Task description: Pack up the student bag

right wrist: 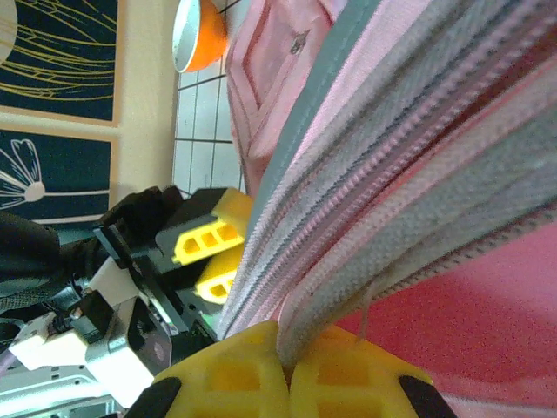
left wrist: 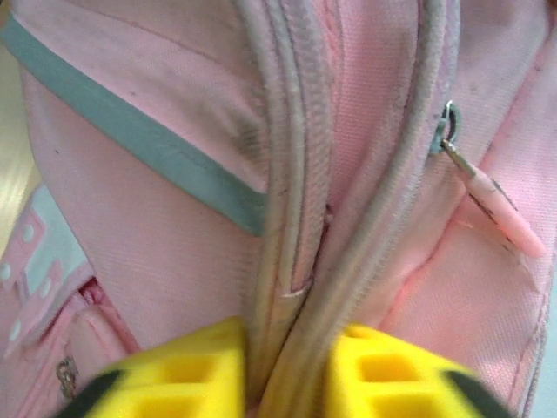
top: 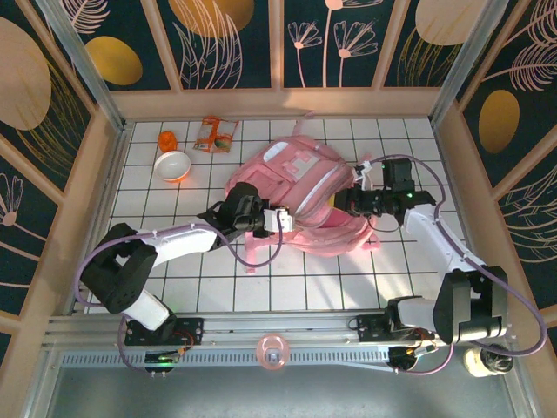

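A: From above, starting at the left, we see an orange-and-white bowl (top: 172, 165) and a packet (top: 216, 135) on the far-left part of the table (top: 348, 287), well apart from both arms.

B: Next comes the left gripper (top: 289, 221), at the near-left edge of the bag (top: 300, 187). The bag lies flat mid-table, between the two grippers.

A: And the right gripper (top: 341, 205) touches its right side. From up there, though, we cannot tell how either pair of jaws stands.

B: The wrist cameras give us that. In the left wrist view, the left gripper (left wrist: 287, 370) has its yellow fingers (left wrist: 191, 370) closed on a ridge of the bag's (left wrist: 157, 261) zip seam, with fabric pinched between them.

A: That close view also gives us a pink zip pull (left wrist: 492, 205) hanging to the right of the seam.

B: In the right wrist view, the right gripper (right wrist: 285, 370) is clamped tight on the bag's (right wrist: 487, 305) edge, with zip bands running up from between its fingers.

A: There we also catch the left gripper (right wrist: 213, 257) opposite, against the same edge, and the bowl (right wrist: 198, 30) beyond it.
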